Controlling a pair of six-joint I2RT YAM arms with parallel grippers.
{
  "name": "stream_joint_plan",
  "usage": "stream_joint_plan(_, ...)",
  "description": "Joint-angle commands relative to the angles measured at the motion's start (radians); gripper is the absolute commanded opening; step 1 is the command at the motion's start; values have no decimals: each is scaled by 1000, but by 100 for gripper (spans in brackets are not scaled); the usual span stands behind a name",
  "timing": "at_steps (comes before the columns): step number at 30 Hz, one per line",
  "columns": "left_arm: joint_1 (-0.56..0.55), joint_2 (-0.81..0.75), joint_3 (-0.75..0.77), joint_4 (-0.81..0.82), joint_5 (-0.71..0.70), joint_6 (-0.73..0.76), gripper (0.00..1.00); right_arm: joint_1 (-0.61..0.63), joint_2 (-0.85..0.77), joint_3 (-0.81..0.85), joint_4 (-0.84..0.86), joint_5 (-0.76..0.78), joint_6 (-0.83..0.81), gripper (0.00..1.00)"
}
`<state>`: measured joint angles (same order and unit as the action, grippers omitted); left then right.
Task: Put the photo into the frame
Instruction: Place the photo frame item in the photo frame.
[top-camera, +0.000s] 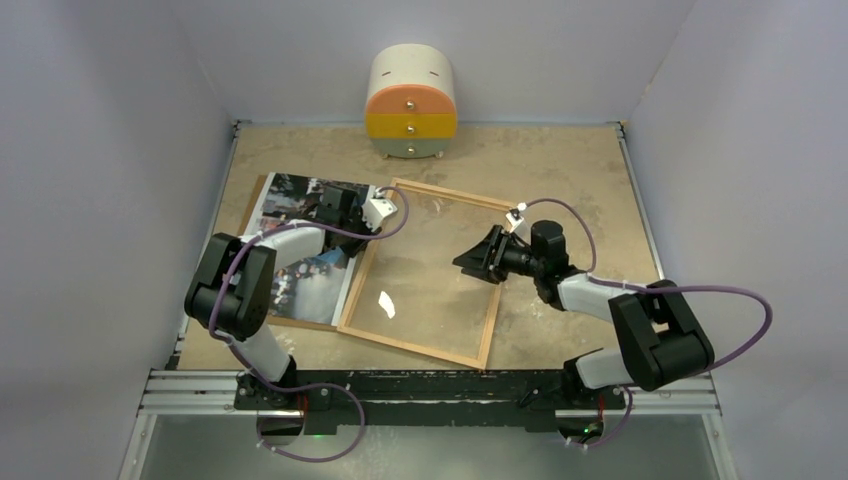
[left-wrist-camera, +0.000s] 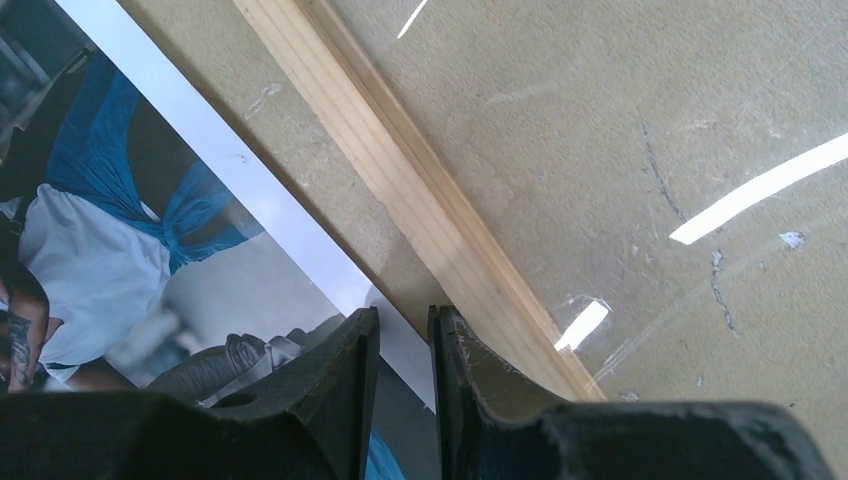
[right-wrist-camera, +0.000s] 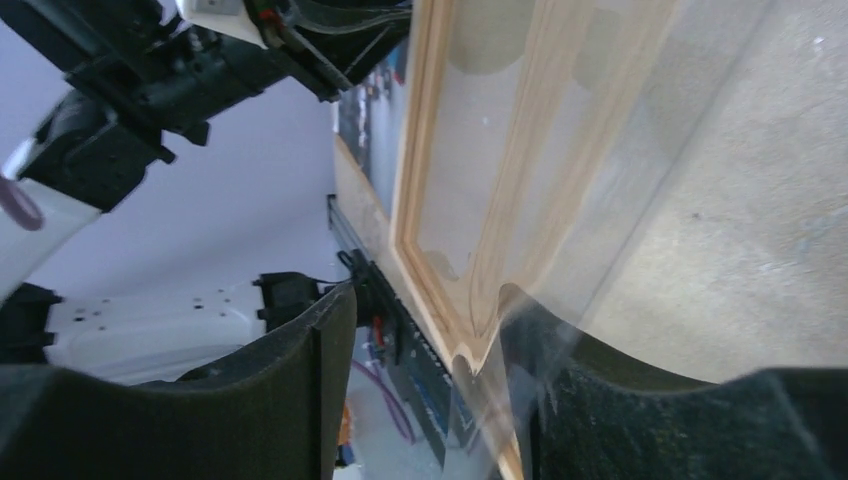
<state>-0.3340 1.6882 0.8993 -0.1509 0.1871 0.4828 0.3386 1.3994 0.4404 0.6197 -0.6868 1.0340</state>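
Observation:
The photo (top-camera: 300, 285), a glossy print of people in blue and white, lies at the left on a brown backing board (top-camera: 300, 322). The light wood frame (top-camera: 413, 347) lies flat beside it to the right, with a clear pane (top-camera: 430, 270) over its opening. My left gripper (top-camera: 345, 208) is over the photo's right edge. In the left wrist view the photo's (left-wrist-camera: 120, 230) white border runs into the narrow gap of that gripper (left-wrist-camera: 403, 325), next to the frame's rail (left-wrist-camera: 400, 170). My right gripper (top-camera: 470, 262) is open above the frame, with the pane's (right-wrist-camera: 600, 150) raised edge between its fingers (right-wrist-camera: 300, 380).
A round cream, orange and yellow drawer cabinet (top-camera: 411, 100) stands at the back centre. Grey walls close in the table on three sides. The left arm (right-wrist-camera: 150, 80) hangs over the photo. A metal rail (top-camera: 430, 390) runs along the near edge.

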Motion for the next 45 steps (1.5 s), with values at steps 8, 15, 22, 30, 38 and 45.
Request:
stream_joint_plan(8, 7, -28, -10, -164, 136, -6, 20, 10, -78, 38, 113, -53, 36, 0)
stream_joint_plan(15, 7, -36, -21, -171, 162, 21, 16, 19, -40, 44, 166, -85, 87, 12)
stream_joint_plan(22, 7, -50, -37, -181, 207, 30, 13, 25, -38, 51, 130, -86, 50, 11)
stream_joint_plan(30, 14, -50, -25, -185, 221, 17, 10, 28, -50, 58, 152, -111, 37, 5)
stream_joint_plan(38, 27, -44, -22, -195, 235, 17, 7, 30, -38, 29, 252, -121, 94, 3)
stream_joint_plan(45, 33, -37, -16, -200, 255, 11, 5, 53, 3, 51, 351, -109, 150, 4)
